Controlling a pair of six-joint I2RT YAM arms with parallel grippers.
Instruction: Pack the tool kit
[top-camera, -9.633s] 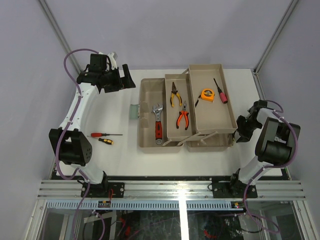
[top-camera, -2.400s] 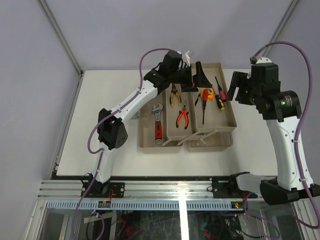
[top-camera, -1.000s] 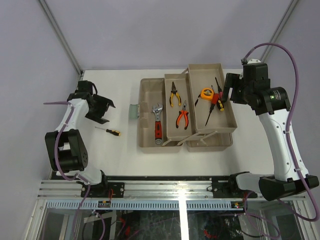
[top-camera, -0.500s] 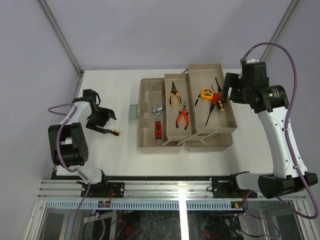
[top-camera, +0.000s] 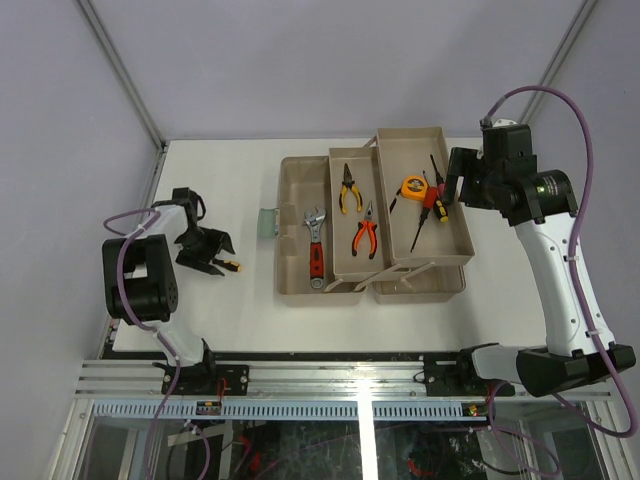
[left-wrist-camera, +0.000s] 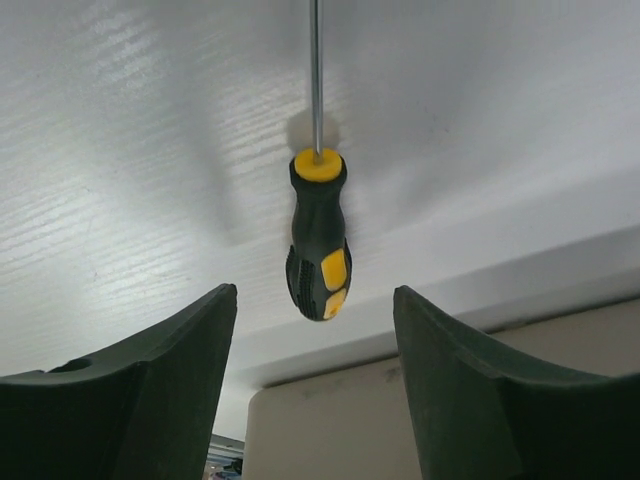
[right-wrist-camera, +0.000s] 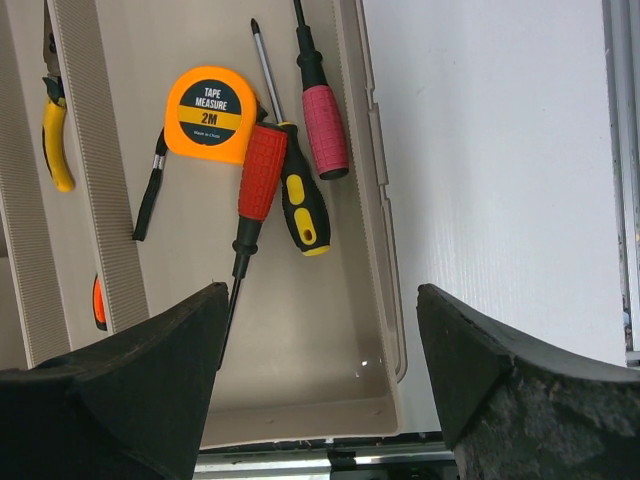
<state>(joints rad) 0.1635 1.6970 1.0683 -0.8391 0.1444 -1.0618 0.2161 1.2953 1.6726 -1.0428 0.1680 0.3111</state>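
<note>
A small black-and-yellow screwdriver (left-wrist-camera: 320, 250) lies on the white table left of the beige tool box (top-camera: 295, 180). Its handle end points in between the tips of my left gripper (left-wrist-camera: 314, 292), which is open with a gap on each side. From above, the left gripper (top-camera: 213, 255) sits low over the screwdriver (top-camera: 230, 266). My right gripper (right-wrist-camera: 322, 290) hangs open and empty over the box's right tray (right-wrist-camera: 300, 380). In that tray lie a tape measure (right-wrist-camera: 210, 115) and red (right-wrist-camera: 262, 170), black-yellow (right-wrist-camera: 303, 210) and pink (right-wrist-camera: 322, 130) screwdrivers.
The middle tray holds yellow pliers (top-camera: 350, 190) and orange pliers (top-camera: 365, 235). A red-handled wrench (top-camera: 316, 245) lies in the left compartment. The table edge and frame rail (top-camera: 350, 375) run along the near side.
My left gripper has moved nearer, down to the black-and-yellow screwdriver, and its jaws have narrowed. The right arm has moved up.
</note>
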